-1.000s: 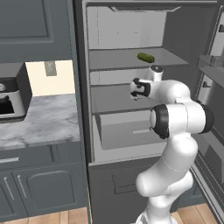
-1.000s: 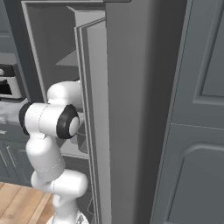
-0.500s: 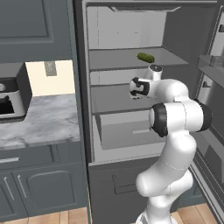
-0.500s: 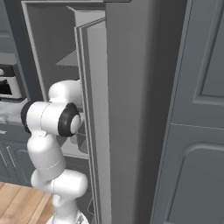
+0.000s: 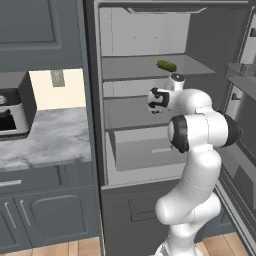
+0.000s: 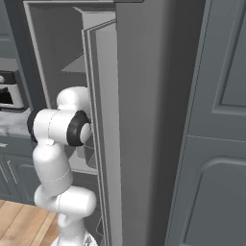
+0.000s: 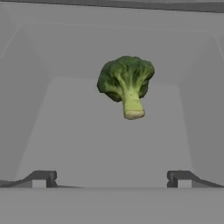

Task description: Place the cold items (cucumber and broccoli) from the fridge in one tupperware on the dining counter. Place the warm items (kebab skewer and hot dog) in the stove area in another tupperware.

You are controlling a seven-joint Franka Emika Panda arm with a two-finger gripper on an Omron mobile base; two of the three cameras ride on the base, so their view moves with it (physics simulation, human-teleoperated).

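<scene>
Open fridge door (image 6: 144, 120) hides the gripper and most of the shelves in the right base view

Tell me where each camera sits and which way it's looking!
Left base view: behind the arm on its left, facing into the open grey fridge; shows the white arm, its pincer and a small green cucumber on the upper shelf.
Right base view: behind on the right, facing the fridge's open door edge-on; shows the arm's elbow and base.
Hand view: on the hand, looking along the open pincer at a green broccoli floret lying on a shelf.
Both base views share the arm and fridge.
</scene>
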